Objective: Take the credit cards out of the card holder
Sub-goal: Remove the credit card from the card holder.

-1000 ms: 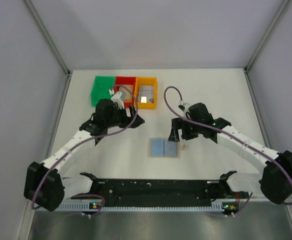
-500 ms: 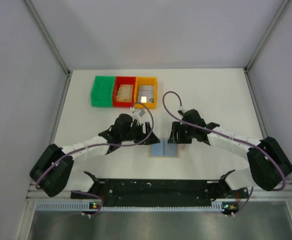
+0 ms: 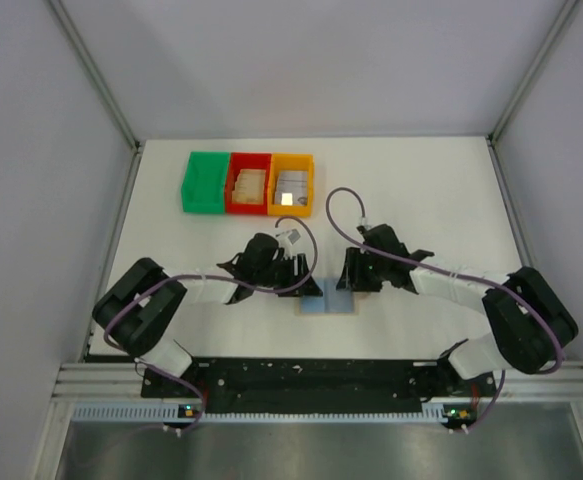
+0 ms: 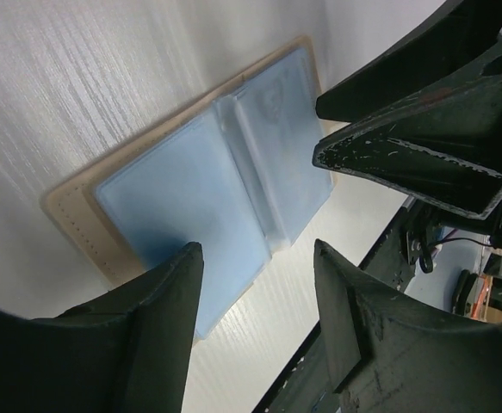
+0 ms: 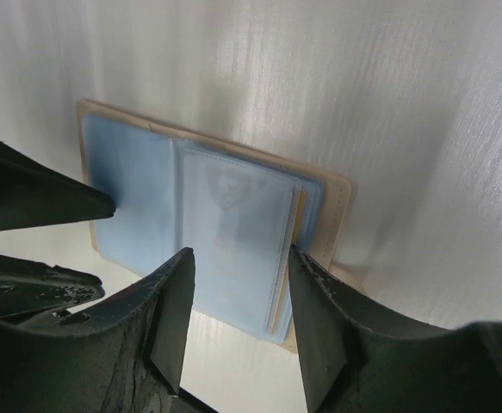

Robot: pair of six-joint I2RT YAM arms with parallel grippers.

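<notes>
Both spread, left pincer [image 4: 257, 254] and right pincer [image 5: 239, 254] over flat tan card holder [image 5: 339, 205], glossy blue-grey sleeves [image 5: 233, 215]

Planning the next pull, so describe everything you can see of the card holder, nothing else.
The card holder lies opened flat on the white table, toward its near edge. Its outside is tan and leather-like, a stitched rim showing as a border; inside, blue-grey translucent sleeves meet at a centre fold. A thin tan card edge peeks from one sleeve. The left gripper hangs open over one half, the right gripper over the other; whether either touches it cannot be told.
</notes>
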